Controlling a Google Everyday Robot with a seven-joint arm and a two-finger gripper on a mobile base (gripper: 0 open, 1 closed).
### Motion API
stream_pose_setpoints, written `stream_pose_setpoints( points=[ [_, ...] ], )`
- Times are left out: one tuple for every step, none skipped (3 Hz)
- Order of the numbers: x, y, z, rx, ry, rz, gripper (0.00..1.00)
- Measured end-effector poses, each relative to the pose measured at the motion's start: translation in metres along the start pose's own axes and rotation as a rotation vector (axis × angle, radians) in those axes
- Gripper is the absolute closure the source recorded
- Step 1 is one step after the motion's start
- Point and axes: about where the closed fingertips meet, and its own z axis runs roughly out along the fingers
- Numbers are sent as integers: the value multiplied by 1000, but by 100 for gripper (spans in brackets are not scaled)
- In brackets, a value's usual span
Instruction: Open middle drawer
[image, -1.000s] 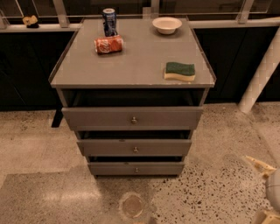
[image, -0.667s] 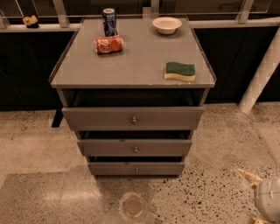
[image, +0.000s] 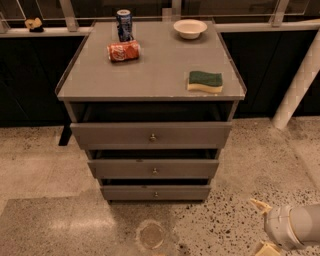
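Note:
The grey cabinet (image: 150, 80) has three drawers. The middle drawer (image: 125, 169) has a flat grey front with a small round metal knob (image: 154, 171) at its centre. Its front stands a little out from the cabinet, with a dark gap above it. The taller top drawer (image: 110, 135) sticks out further. The lowest drawer (image: 125, 193) sits just below. My gripper (image: 261, 226) is low at the bottom right, over the floor, well right of and below the drawers. Its two tan fingertips (image: 260, 204) stand apart, holding nothing.
On the cabinet top are an upright blue can (image: 124, 24), a red can lying down (image: 123, 51), a white bowl (image: 190, 28) and a green-and-yellow sponge (image: 205, 81). A white post (image: 298, 90) leans at the right. A round mark (image: 150, 234) is on the speckled floor.
My gripper and arm have moved left and further into view at the bottom right. The drawers and the things on top have not moved.

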Motion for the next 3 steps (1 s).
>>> stream_pose_setpoints(
  points=[
    [-6,-12,36,6,-43,31,0],
    [-7,-12,37,1,-33,28,0],
    [-10,-13,55,-15,2,17,0]
  ],
)
